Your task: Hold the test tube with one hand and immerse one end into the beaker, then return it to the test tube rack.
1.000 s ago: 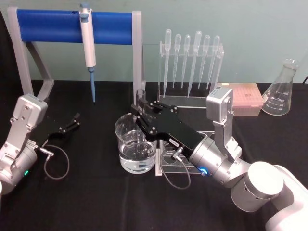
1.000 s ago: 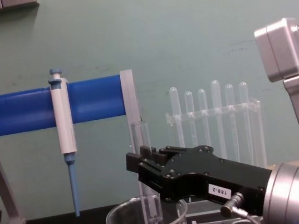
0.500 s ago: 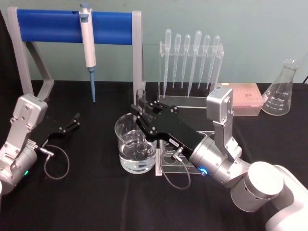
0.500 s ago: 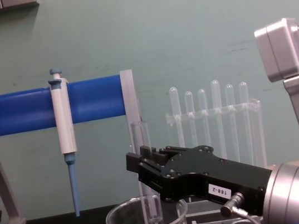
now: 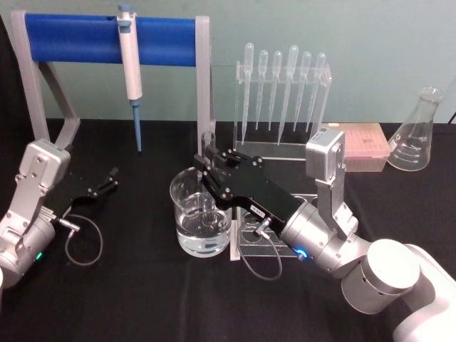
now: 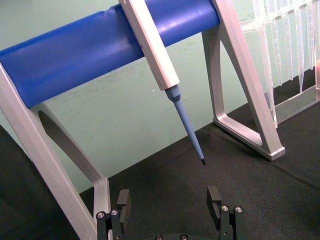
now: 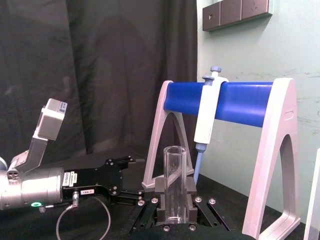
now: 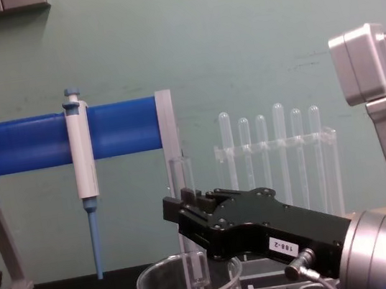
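Note:
My right gripper [image 5: 209,166] is shut on the test tube [image 5: 208,142], a clear glass tube held upright. The tube's open rim stands above the black fingers [image 8: 176,211], and its lower part [image 8: 197,273] reaches down inside the beaker [image 5: 201,214]. The beaker is wide, clear and spouted, with water in its bottom. I cannot tell whether the tube's tip touches the water. In the right wrist view the tube [image 7: 175,182] sits clamped between the pads [image 7: 189,189]. My left gripper [image 5: 107,179] rests open on the black cloth at the left, away from the beaker.
A blue-barred stand [image 5: 107,39] with a white-and-blue pipettor [image 5: 130,68] is at the back left. A rack of plastic pipettes [image 5: 281,89], a pink box [image 5: 363,146] and a conical flask [image 5: 415,139] stand behind. A clear acrylic holder [image 5: 249,239] lies under my right gripper.

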